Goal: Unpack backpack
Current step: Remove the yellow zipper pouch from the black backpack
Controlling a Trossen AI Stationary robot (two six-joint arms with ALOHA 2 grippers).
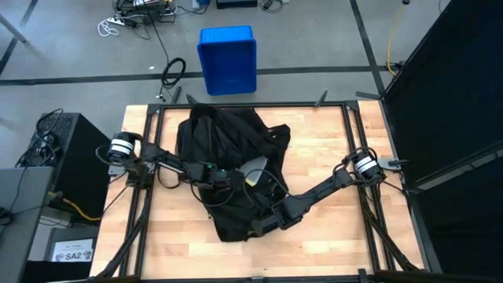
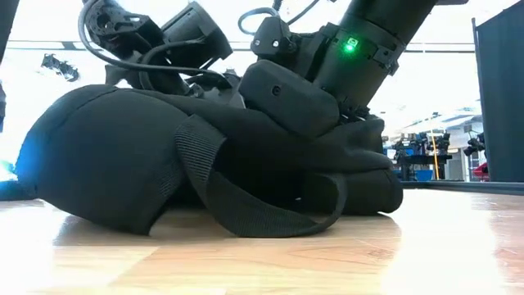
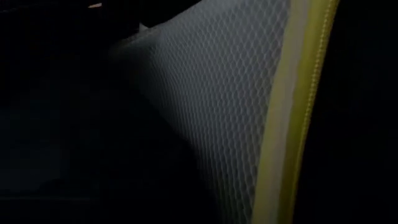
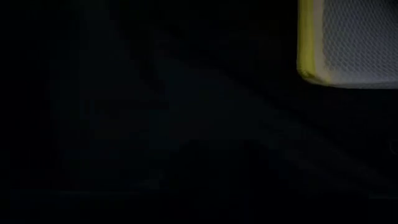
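Reaching into the black backpack [image 1: 224, 169] from opposite sides, both arms have their working ends buried in the bag, which lies slumped mid-bench [image 1: 330, 236]. The left claw [image 1: 236, 178] sits just beside a grey mesh pouch with yellow edging [image 1: 255, 167] poking out of the opening; its wrist camera shows that mesh right ahead of it. Whether this claw is open, closing or gripping the pouch, I cannot tell. The right claw [image 1: 263, 223] is sunk in fabric too (its own view is almost all black), so its state is equally unreadable.

Risk, as I judge it: a claw snagging on lining or the loose strap [image 2: 246, 209] would drag the whole bag instead of freeing the pouch. Hidden: both claws' fingers, the pouch's lower half, anything else inside.
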